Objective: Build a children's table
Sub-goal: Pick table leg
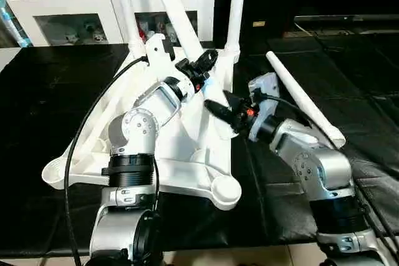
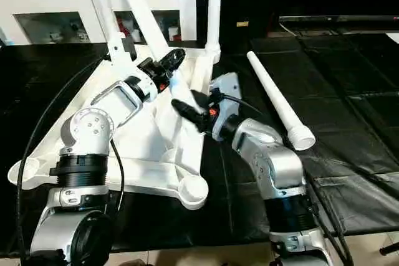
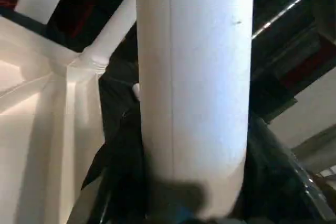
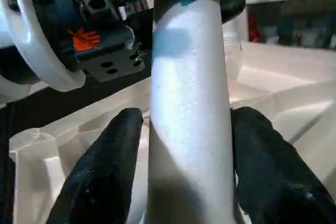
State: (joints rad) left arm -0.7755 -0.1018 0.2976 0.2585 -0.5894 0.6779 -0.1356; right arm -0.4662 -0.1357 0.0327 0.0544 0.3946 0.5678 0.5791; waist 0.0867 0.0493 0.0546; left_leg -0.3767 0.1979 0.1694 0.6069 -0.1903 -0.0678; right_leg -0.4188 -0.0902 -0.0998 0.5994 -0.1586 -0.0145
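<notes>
Between the jaws of both grippers runs one white table leg [image 1: 176, 14], a slanting tube that rises from the upturned table top [image 1: 187, 157] toward the cabinet [image 1: 75, 4] behind. The left gripper [image 1: 201, 65] has its black jaws closed round the leg higher up; from its wrist the tube sits squarely between the two fingers [image 3: 118, 156], pressed on both sides. The right gripper [image 1: 219, 107] sits lower on the same leg, nearer the table top. Its fingers [image 4: 102, 171] flank the tube, but narrow gaps show on each side, so those jaws stand slightly slack round it, not clamped.

The table top lies ribbed side up on the black worktop [image 1: 50, 110], under both grippers, with a rounded corner socket [image 1: 224, 190] empty at the near edge. Beyond the left jaws two more legs stand upright in the far sockets, one [image 1: 126, 14] to the left side and one [image 1: 236, 10] to the right. Out past the right gripper a fourth leg [image 1: 304, 99] lies loose on the worktop, apart from the top.
</notes>
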